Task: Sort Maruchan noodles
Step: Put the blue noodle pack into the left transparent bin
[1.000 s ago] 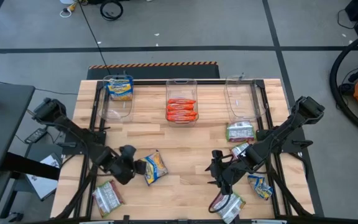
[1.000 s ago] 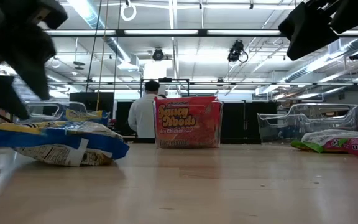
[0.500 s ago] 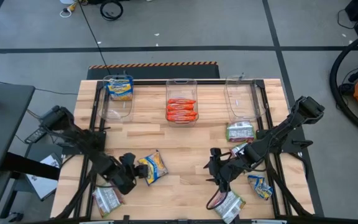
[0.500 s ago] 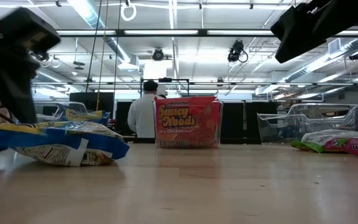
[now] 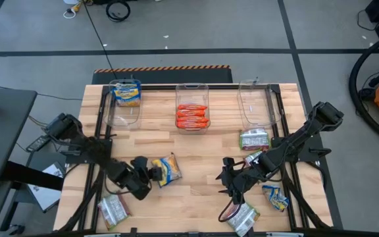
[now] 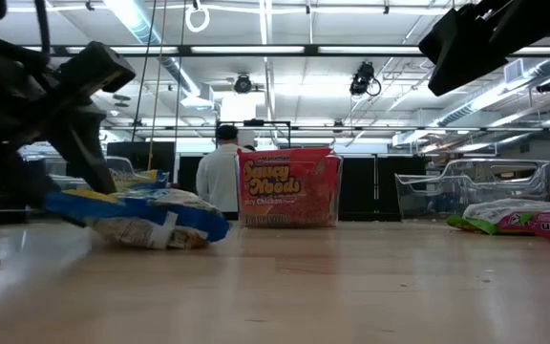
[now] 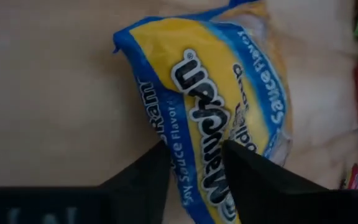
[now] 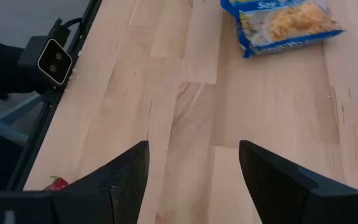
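Left jaws [image 7: 194, 163] narrowed around the edge of a yellow-and-blue Maruchan soy sauce ramen packet [image 7: 222, 106], which lies on the wooden counter [image 5: 196, 148] between the fingers [image 7: 143, 177]. Right jaws [image 8: 191, 162] spread wide, empty, above bare counter.

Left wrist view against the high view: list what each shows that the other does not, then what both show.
Only the left wrist view: the printed Maruchan lettering on the yellow-and-blue packet, with the left tool closing around its edge.

Only the high view: the three clear bins, the orange-red packets in the middle one, and the right tool with its fingers apart.

Both: that packet on the wooden table.
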